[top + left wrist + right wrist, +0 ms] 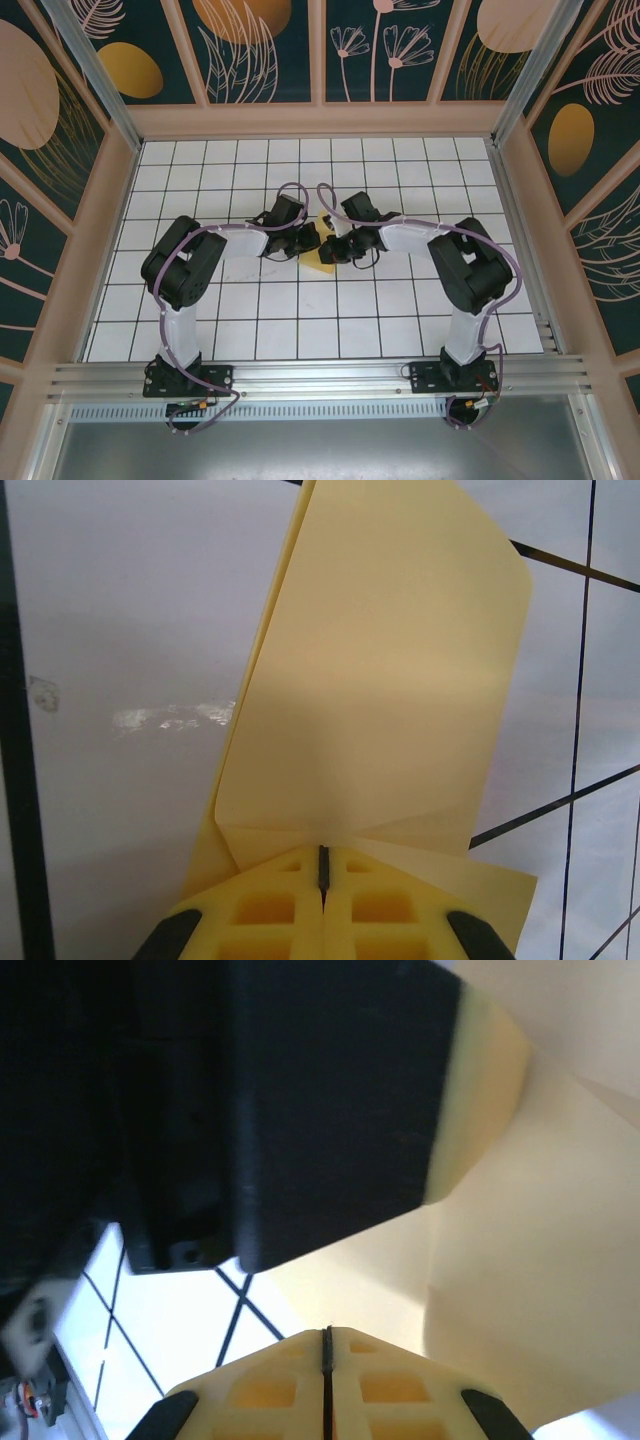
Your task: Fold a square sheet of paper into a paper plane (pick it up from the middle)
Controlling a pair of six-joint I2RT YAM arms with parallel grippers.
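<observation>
Bending inward at the elbows, both arms meet over the middle of the white gridded table (300, 330). The left gripper (323, 858) pinches the sheet of paper (380, 680), thin, smooth, pale yellow and creased into curling flaps. The right gripper (326, 1338), just beside it, has its yellow pads pressed together; whether they catch any paper I cannot tell.

The thin sheet of paper (390, 680) is plain pale yellow, shading duller near its folds. The left claw (323, 865) and the right claw (327, 1338) are a stronger yellow with black corner patches. The flat tabletop (250, 330) is white, ruled in a thin dark grid. The enclosure walls (270, 50) are dark teal with orange ovals and pale outlined leaves.
</observation>
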